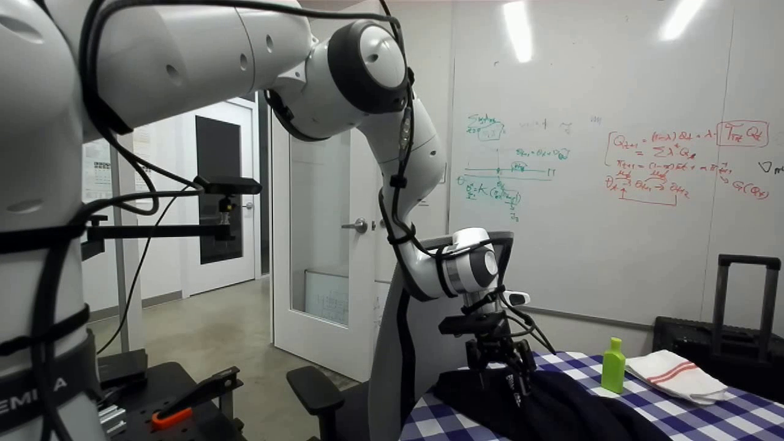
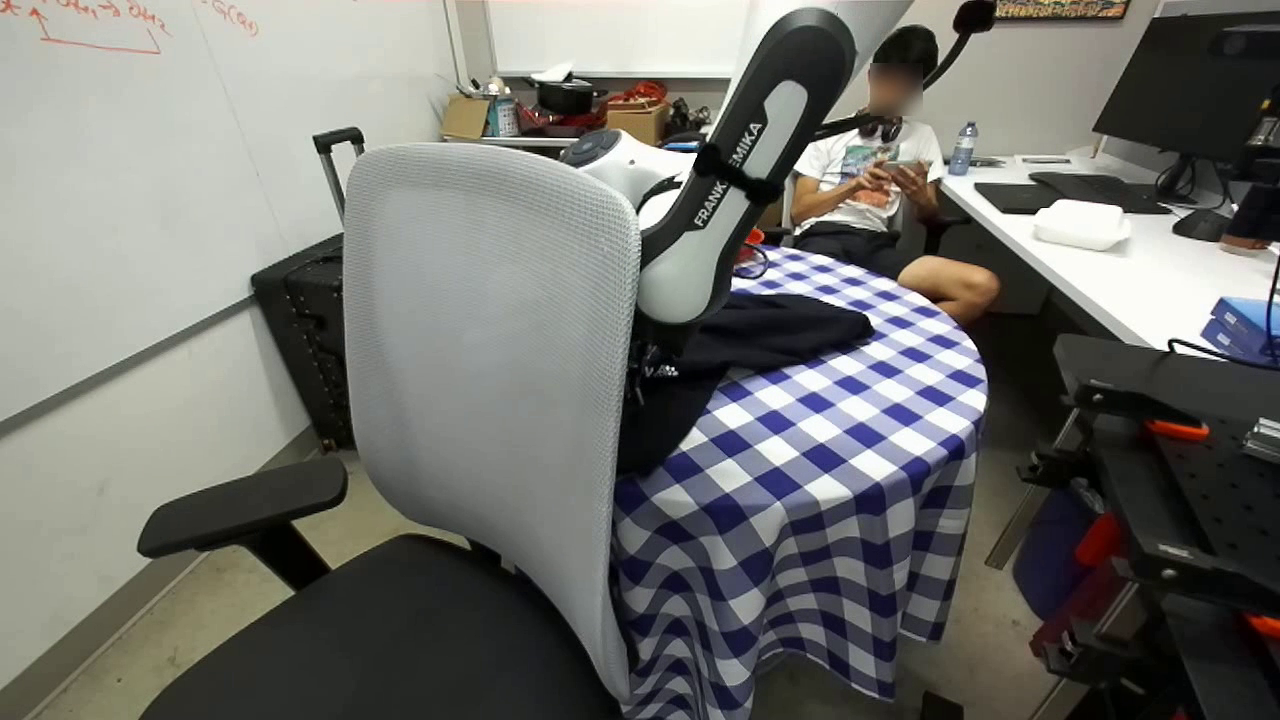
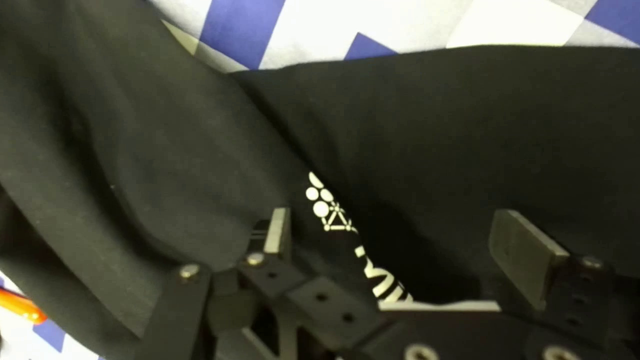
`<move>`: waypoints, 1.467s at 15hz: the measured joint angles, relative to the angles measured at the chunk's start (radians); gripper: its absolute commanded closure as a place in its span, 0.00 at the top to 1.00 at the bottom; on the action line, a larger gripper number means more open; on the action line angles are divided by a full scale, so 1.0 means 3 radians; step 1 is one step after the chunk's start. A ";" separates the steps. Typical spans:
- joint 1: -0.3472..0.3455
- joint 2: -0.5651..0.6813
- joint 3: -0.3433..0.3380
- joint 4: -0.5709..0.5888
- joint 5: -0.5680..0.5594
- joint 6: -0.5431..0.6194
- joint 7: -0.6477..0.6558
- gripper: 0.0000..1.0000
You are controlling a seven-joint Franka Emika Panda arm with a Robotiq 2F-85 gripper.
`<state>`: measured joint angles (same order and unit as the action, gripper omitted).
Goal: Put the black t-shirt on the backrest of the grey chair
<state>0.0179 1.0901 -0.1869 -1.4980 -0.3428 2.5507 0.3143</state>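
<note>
My tool (image 3: 400,240) points down at the shirt (image 3: 450,125) with its two fingers (image 3: 277,232) wide apart; the shirt lies on the worktop (image 2: 880,380) directly below. The pads (image 3: 520,257) are flat and squared off, and a slanting fold of fabric runs between them; whether the tips press into it, I can't tell. The shirt is matt black and soft, rumpled into loose ridges on one side of the fold and smoother on the other. Along the crease shows a white print (image 3: 321,208): dots, a triangle, and lettering partly hidden. Under my tool the worktop is round, covered by a cloth (image 2: 800,580) in blue and white checks that drops in wavy folds at its edge. Near the tool rises the backrest (image 2: 490,320) of the grey chair (image 2: 450,470), a tall, curved panel of fine mesh with rounded upper corners, over a dark seat (image 2: 400,640). Beyond the tool, in an exterior view, a bright green bottle (image 1: 613,367) with a narrow neck stands upright near the shirt, and just beside it lies a folded white towel (image 1: 677,375) with red stripes.
</note>
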 measured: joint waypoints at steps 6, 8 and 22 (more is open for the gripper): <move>0.0080 0.0313 -0.0107 0.0384 0.0128 0.0000 0.0026 0.44; 0.0106 0.0371 -0.0146 0.0465 0.0149 0.0000 0.0064 0.28; 0.0176 0.0555 -0.0257 0.0730 0.0310 0.0003 0.0433 0.02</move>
<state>0.0708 1.2567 -0.2640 -1.2791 -0.2498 2.5515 0.4441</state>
